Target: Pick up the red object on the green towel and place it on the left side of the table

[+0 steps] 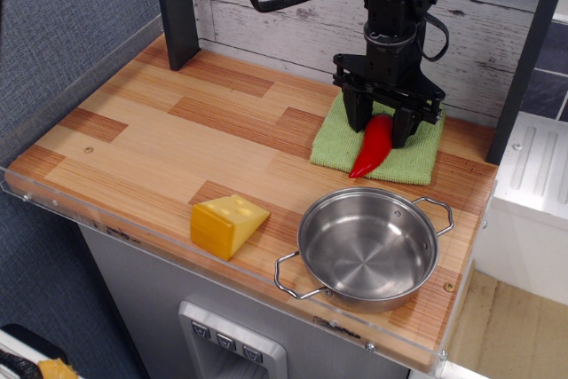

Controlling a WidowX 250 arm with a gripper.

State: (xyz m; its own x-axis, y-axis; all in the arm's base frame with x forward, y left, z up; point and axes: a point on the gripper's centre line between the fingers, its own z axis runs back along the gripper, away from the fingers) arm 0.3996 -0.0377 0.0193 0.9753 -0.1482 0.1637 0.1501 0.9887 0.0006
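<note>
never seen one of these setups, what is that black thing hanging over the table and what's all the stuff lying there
The black thing is a robot arm, and its lower end is a gripper, the part that grabs things. There is only one picture of this moment, taken by a camera looking down at the table from the front. The jaws stand on either side of the upper end of a red chili pepper, which lies on a green towel at the back right. They look closed in around it, but whether they already pinch it is hard to tell. Nearer the camera sit a yellow cheese wedge and an empty steel pot. The pepper is not lifted yet.
</note>
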